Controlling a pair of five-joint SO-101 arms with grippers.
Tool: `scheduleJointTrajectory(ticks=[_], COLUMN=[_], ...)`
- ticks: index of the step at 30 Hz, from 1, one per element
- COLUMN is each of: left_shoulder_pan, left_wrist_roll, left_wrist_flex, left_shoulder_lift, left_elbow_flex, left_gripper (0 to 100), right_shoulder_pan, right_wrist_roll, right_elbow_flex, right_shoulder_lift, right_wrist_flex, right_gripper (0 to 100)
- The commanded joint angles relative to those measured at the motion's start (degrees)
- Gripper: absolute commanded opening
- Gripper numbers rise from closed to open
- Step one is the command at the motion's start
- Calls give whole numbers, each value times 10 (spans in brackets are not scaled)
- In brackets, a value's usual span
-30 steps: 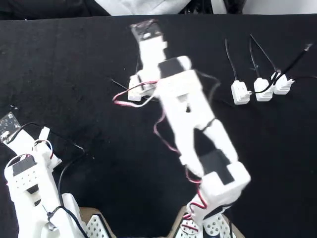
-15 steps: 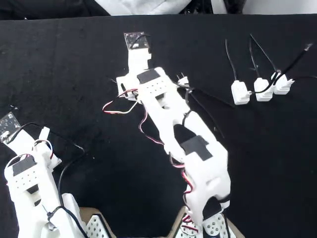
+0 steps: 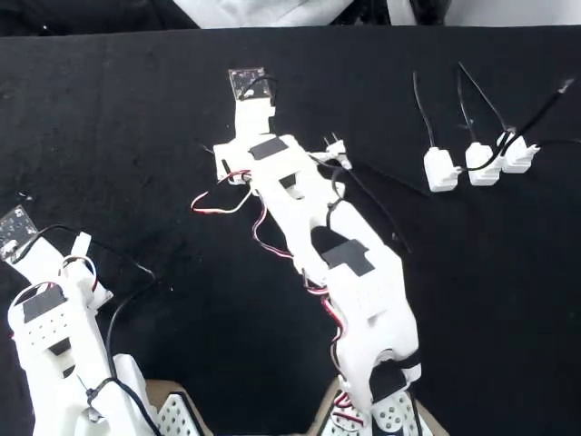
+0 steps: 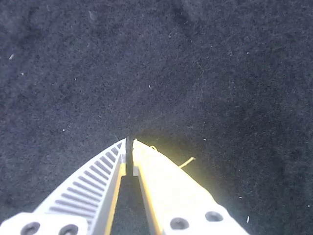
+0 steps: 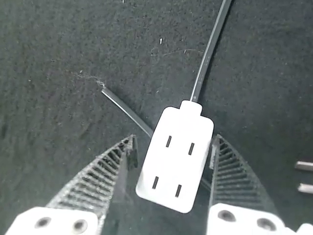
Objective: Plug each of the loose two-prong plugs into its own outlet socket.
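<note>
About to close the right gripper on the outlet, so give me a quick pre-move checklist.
1. Right gripper open: ok.
2. Outlet between its fingers: ok, one finger each side.
3. Outlet slots empty: ok, all four clear.
4. Cord clear of the fingers: ok, it leads away from the far end.
5. Loose plug within sight: ok, lies near the outlet, prongs bare.
6. Left gripper holding a plug: not ok, shut on nothing, over bare cloth.

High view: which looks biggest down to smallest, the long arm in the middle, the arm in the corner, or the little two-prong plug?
Largest: right arm, the middle one.
Next: left arm, though the picture's edge cuts it off.
Smallest: plug, by far.
</note>
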Motion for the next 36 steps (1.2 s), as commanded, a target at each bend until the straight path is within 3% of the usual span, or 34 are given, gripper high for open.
scheduleJointTrajectory(ticks=[1, 6, 10, 12, 15, 22, 36], left_shoulder_pan=[7, 7, 7, 7, 7, 7, 7], left_wrist_roll=[5, 5, 5, 5, 4, 5, 4], left_wrist_flex=[-7, -6, -6, -6, -6, -8, -9], left_shoulder_lift=[-4, -4, -4, -4, -4, -4, -4], left_elbow_flex=[-3, -3, -3, -3, -3, -3, -3], left_gripper=[33, 33, 33, 33, 33, 33, 33], right_shoulder_pan=[15, 12, 18, 27, 33, 33, -40], right_wrist_roll=[-5, -1, -1, -1, 4, 151, 304], right_elbow_flex=[-7, -5, -1, -7, -22, -5, 314], right_shoulder_lift=[0, 2, 0, -6, -42, -191, -469], right_wrist_flex=[-9, -7, -4, 31, 99, 237, 240], right_gripper=[218, 194, 6, 40, 14, 10, 11])
